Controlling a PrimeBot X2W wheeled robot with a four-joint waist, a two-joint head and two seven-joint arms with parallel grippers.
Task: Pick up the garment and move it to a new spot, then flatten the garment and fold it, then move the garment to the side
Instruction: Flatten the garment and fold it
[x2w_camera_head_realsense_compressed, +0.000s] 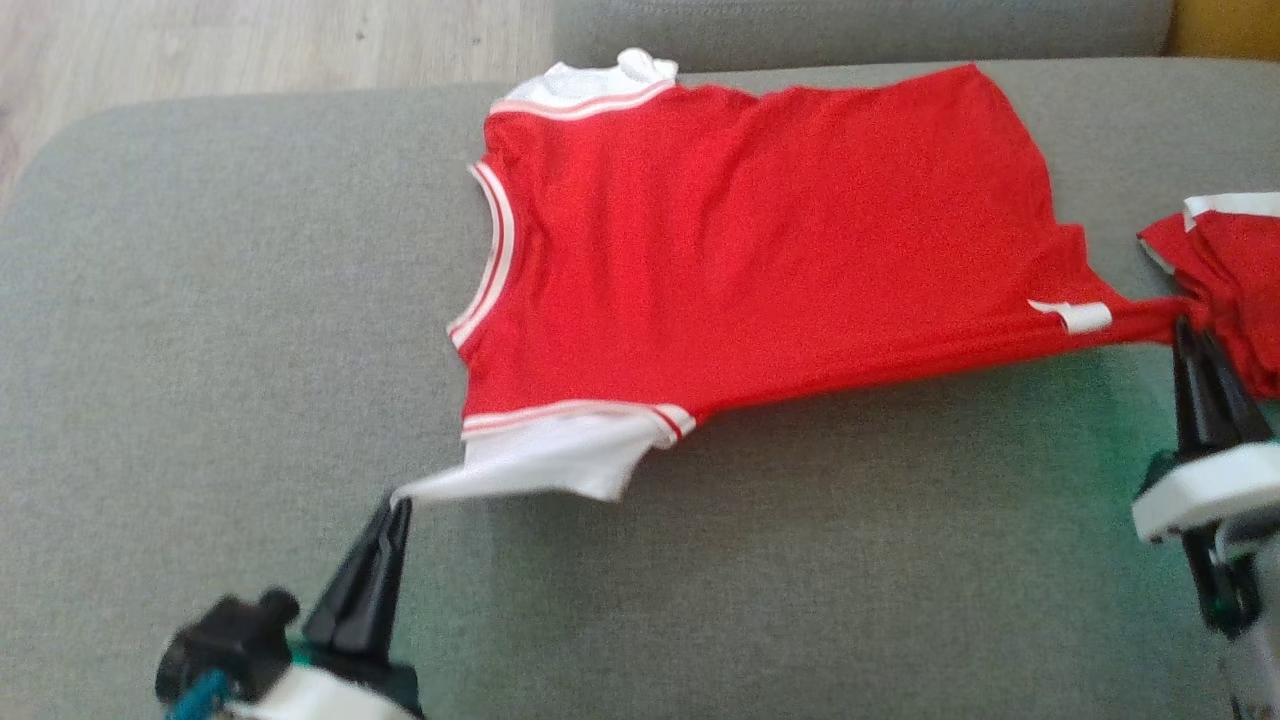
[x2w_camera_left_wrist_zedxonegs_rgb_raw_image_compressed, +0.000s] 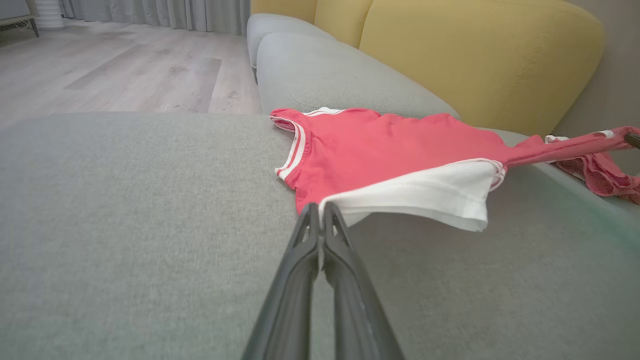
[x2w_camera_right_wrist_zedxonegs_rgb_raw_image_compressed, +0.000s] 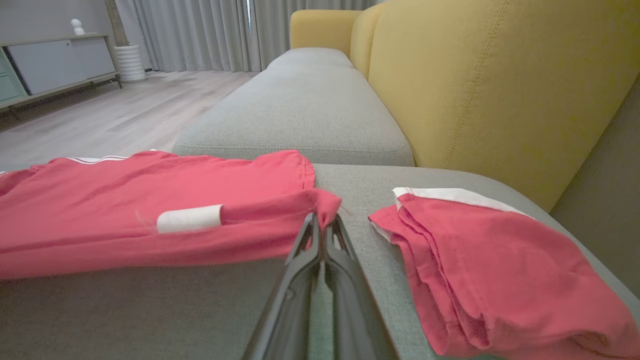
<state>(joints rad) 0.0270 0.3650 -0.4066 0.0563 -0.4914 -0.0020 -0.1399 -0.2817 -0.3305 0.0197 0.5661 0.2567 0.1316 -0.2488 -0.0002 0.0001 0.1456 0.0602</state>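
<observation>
On the grey seat cushion (x2w_camera_head_realsense_compressed: 200, 350), red garment (x2w_camera_head_realsense_compressed: 760, 250) spread flat mid-cushion, its near edge pulled taut. Left hand (x2w_camera_head_realsense_compressed: 400, 503) at the cushion's front, fingers pressed together on the white sleeve (x2w_camera_head_realsense_compressed: 560, 465) tip. Right hand (x2w_camera_head_realsense_compressed: 1183, 325) toward the cushion's right end, pinching the garment's red corner, just beside a folded red piece (x2w_camera_head_realsense_compressed: 1225, 270).

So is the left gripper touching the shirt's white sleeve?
Touching. In the left wrist view the left gripper pinches a corner of the white sleeve.

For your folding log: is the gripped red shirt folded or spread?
Spread: red shirt lies open, near edge stretched between left claw and right claw.
</observation>
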